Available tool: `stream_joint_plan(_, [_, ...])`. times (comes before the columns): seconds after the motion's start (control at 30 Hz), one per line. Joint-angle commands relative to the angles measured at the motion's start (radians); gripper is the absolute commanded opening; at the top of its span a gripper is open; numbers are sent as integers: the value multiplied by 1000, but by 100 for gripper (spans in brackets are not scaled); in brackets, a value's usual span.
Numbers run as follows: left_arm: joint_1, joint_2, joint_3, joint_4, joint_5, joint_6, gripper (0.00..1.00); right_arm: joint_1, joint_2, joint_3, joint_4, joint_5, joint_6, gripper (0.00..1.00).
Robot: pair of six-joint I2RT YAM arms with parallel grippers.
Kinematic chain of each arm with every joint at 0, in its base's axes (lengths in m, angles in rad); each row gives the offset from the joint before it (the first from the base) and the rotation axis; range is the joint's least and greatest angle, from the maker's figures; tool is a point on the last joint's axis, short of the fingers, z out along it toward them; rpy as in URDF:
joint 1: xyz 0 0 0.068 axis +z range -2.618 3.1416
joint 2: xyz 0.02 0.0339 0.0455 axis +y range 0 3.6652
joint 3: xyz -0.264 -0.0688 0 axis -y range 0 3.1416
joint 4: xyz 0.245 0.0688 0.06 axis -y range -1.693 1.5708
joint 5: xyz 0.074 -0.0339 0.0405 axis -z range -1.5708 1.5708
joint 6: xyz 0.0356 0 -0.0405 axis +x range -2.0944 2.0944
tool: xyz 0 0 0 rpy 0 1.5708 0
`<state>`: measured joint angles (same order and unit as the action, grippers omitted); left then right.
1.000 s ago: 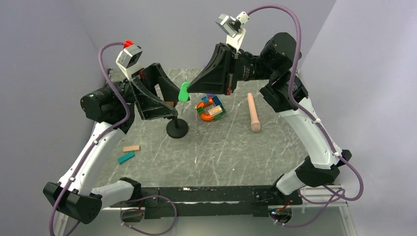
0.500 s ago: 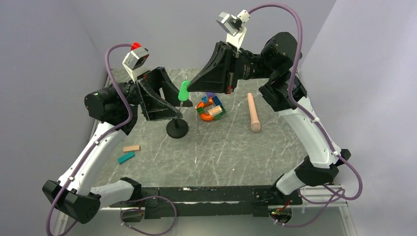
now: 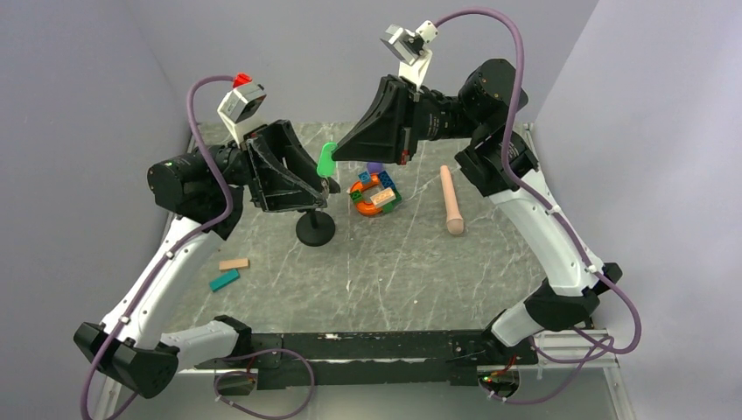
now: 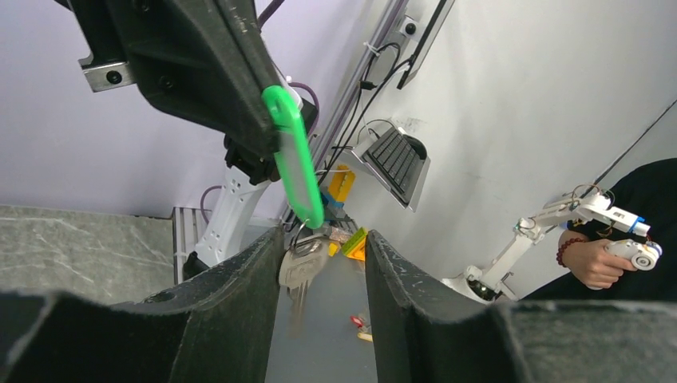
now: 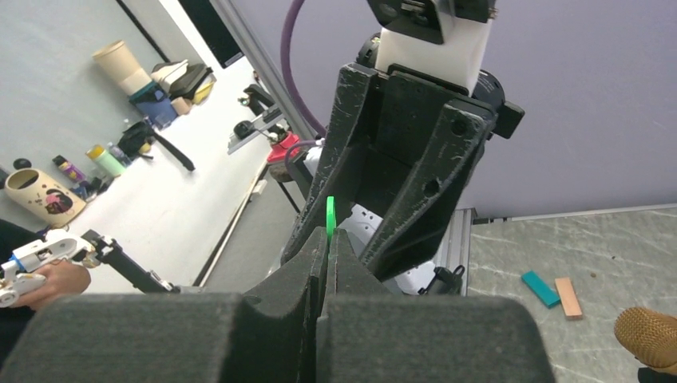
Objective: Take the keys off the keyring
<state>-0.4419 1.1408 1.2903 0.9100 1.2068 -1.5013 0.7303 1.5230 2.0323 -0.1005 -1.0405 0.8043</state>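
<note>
Right end effector [image 3: 336, 157] clamped the green key tag [image 3: 325, 159], upper centre of frame; left end effector [image 4: 322, 243] stood half-open around the silver key [image 4: 302, 267], not yet off its keyring [image 4: 308, 233].

Left end effector [image 4: 323, 247] narrowed, shifted in around keys [image 4: 302, 268].

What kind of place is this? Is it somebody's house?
Probably not a house. It looks like a robot lab: two robot arms bolted to a walled table, a keyboard and cables mounted beyond it, and a person's hand holding a small control arm.
</note>
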Motion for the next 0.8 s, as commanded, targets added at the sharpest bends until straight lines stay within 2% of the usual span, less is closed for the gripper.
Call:
stream_joint_plan(0.0, [-4,-24,42,-21,10,43,45,-19,-29,-14,72,-21,22,0])
stream_joint_plan(0.13, [-4,-34,35,-46,9,64,40,-31,-35,-25,88,-29,34,0])
stream_joint_plan(0.43, [-4,-54,23,-104,4,105,37,-46,-47,-35,96,-31,50,0])
stream_joint_plan(0.77, [-4,-77,30,-286,-10,236,23,-52,-60,-32,63,-46,26,0])
